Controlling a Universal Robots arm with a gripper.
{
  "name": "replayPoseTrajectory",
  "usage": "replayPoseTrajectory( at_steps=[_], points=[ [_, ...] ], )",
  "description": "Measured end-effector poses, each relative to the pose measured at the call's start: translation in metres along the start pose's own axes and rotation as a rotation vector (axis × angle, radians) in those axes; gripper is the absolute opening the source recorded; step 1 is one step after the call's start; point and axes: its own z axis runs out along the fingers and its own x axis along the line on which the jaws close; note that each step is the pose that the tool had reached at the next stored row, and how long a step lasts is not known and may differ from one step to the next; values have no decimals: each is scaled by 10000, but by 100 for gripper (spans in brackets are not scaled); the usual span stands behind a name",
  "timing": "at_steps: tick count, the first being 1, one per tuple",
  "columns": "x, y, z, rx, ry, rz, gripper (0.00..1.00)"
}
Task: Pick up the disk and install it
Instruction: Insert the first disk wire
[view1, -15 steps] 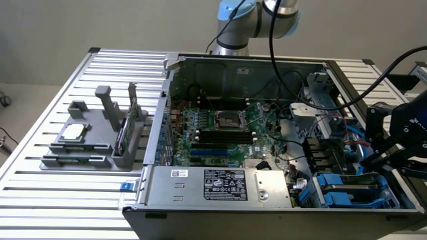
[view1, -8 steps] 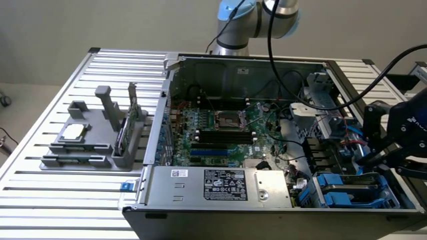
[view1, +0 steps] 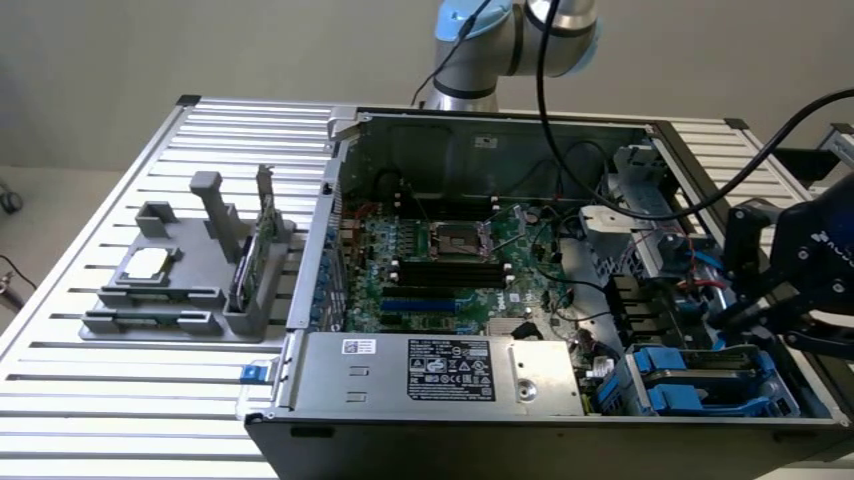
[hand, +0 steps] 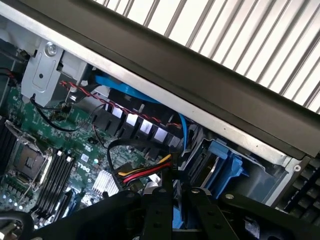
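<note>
Jaws of the gripper (hand: 173, 207) stand nearly together, pinching the black connector end of a cable, mostly hidden between them. Beyond them sits a blue drive bay (hand: 222, 162) inside the computer case (view1: 400, 385), partly cut off.

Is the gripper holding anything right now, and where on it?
Likely a cable: the gripper has its jaws pinched on the connector at its end, mostly hidden.

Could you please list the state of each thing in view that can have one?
Computer case: side open, motherboard exposed.
Processor socket: empty.
Gripper: low at the drive bays on the exterior view's right, closed on a dark cable connector.
Disk: in a blue frame, sitting in the drive bay.
Grey holder: on the table, carrying a chip and a card.
</note>
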Motion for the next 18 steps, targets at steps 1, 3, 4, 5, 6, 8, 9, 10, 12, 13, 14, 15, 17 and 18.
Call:
replayPoseTrajectory(
  at_steps=[1,3,4,5,6,8,9,10,12,13,14,15,17,18],
  points=[
    [3,-8,1,8,8,25,16],
    [6,-27,2,20,16,54,16],
    [2,-36,2,20,19,67,16],
    [2,-39,2,16,20,96,16],
    [2,-39,2,7,23,149,16],
    [2,-41,5,-26,25,354,16],
    [1,-41,7,-45,26,474,16],
    [1,-41,8,-69,31,613,16],
    [1,-40,8,-122,43,922,16],
    [1,-40,8,-145,50,1065,16],
    [1,-40,9,-151,59,1177,16],
    [1,-40,9,-164,65,1296,16],
    [1,-40,9,-186,72,1537,16],
    [1,-40,9,-191,69,1640,16]
  ],
)
